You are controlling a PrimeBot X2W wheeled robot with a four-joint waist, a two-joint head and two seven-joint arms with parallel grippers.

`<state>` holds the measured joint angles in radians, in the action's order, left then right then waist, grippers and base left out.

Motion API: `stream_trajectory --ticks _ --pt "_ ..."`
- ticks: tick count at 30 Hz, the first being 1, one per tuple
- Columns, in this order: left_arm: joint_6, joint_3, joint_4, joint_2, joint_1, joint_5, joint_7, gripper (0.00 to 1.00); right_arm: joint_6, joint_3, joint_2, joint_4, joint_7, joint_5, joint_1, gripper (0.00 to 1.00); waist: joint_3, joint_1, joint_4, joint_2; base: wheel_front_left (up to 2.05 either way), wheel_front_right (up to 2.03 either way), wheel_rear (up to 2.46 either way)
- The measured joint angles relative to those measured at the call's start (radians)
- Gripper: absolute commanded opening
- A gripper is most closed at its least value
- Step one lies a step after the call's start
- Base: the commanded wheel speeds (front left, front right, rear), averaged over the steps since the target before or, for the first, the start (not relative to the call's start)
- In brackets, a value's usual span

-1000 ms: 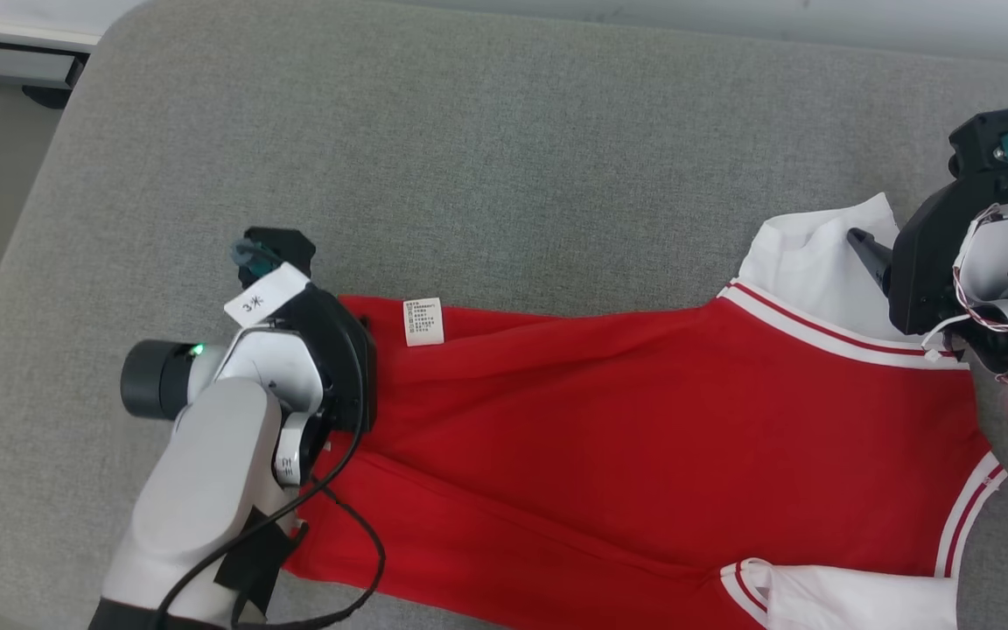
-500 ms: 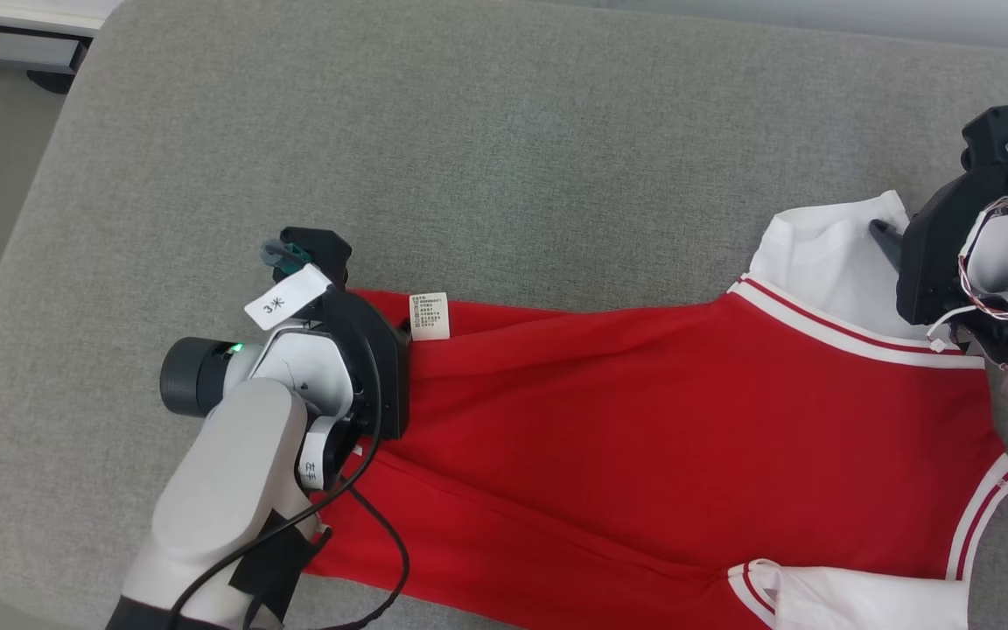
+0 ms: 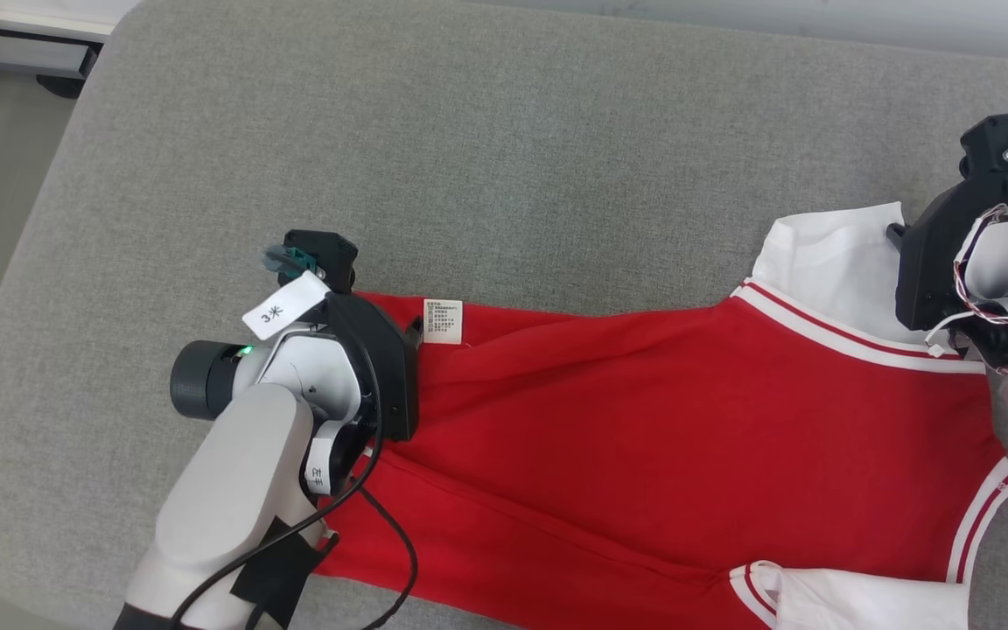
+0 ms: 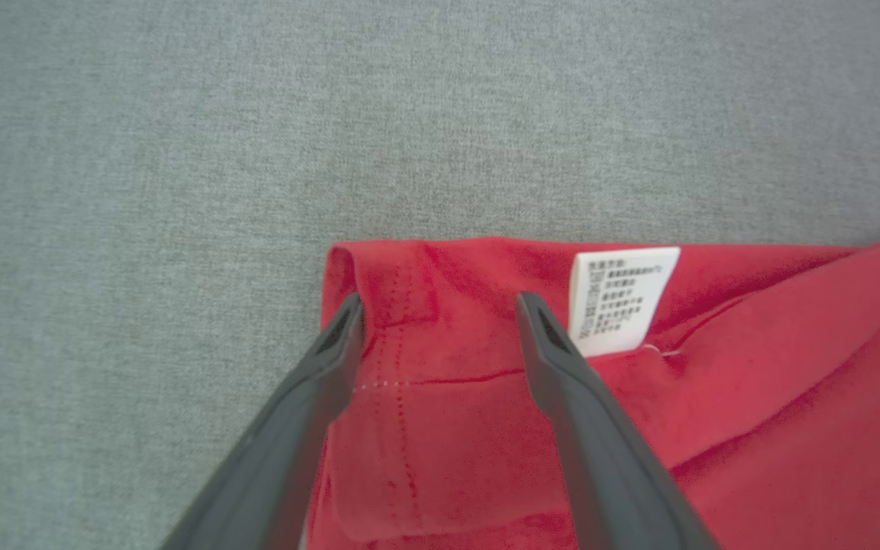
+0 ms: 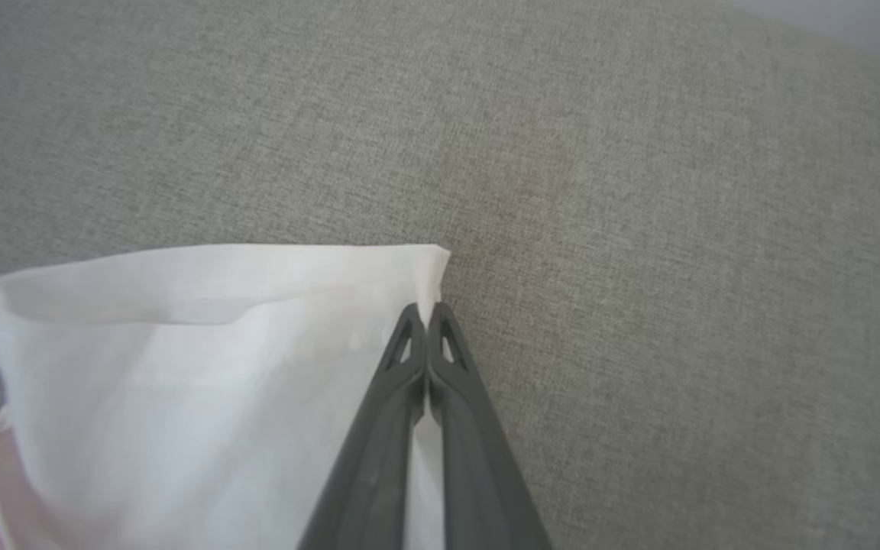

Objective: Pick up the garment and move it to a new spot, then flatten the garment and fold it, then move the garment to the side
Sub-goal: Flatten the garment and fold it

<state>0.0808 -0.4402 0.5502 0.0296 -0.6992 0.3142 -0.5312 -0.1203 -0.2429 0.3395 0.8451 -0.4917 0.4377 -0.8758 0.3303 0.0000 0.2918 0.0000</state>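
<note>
Your right gripper [image 5: 427,309] has been closing over the last second, and its fingers are now pinching together on the corner of the garment's [image 3: 644,437] smooth white sleeve [image 5: 203,367]. A paper tag [image 3: 276,308] on your left wrist is showing "3米". The care label [image 4: 619,298], its print too small to read, is lying just right of your left gripper [image 4: 436,305], whose fingers are standing apart over the fleecy red hem. The garment is lying spread on the woven grey cushion [image 3: 504,157].
</note>
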Motion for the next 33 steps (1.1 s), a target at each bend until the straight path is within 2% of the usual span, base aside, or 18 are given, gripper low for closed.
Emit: stream_trajectory --ticks 14,21,23,25,27,29,31,33 --pt "0.025 0.01 -0.089 0.007 0.016 -0.044 0.002 1.0 -0.003 -0.017 -0.003 0.051 0.035 0.001 -0.015 0.0 -0.018 0.0 0.006 0.0 0.0 0.0 0.0" --pt "0.025 0.005 -0.083 0.008 0.073 -0.035 -0.051 1.0 -0.003 -0.026 -0.007 0.066 0.044 0.002 -0.015 0.0 -0.02 0.0 0.007 0.0 0.0 0.0 0.0" --pt "0.026 0.005 -0.084 0.009 0.075 -0.036 -0.053 0.97 -0.003 -0.028 -0.008 0.067 0.045 0.002 -0.016 0.0 -0.02 0.0 0.007 0.0 0.0 0.0 0.0" --pt "0.028 0.004 -0.089 0.013 0.075 -0.043 -0.063 0.82 -0.003 -0.03 -0.008 0.072 0.049 0.002 -0.016 0.0 -0.019 0.0 0.006 0.0 0.0 0.0 0.0" --pt "0.033 0.004 -0.094 0.015 0.075 -0.043 -0.073 0.55 -0.003 -0.033 -0.008 0.078 0.052 0.002 -0.017 0.0 -0.019 0.0 0.005 0.0 0.0 0.0 0.0" --pt "0.033 0.004 -0.103 0.017 0.075 -0.044 -0.078 0.46 -0.003 -0.034 -0.008 0.086 0.053 0.002 -0.018 0.0 -0.019 0.0 0.005 0.0 0.0 0.0 0.0" --pt "0.033 0.004 -0.112 0.018 0.075 -0.045 -0.085 0.42 -0.003 -0.036 -0.008 0.089 0.058 0.002 -0.019 0.0 -0.019 0.0 0.004 0.0 0.0 0.0 0.0" --pt "0.033 0.005 -0.117 0.018 0.075 -0.045 -0.091 0.33 -0.003 -0.038 -0.008 0.092 0.061 0.004 -0.02 0.0 -0.019 0.0 0.004 0.0 0.0 0.0 0.0"
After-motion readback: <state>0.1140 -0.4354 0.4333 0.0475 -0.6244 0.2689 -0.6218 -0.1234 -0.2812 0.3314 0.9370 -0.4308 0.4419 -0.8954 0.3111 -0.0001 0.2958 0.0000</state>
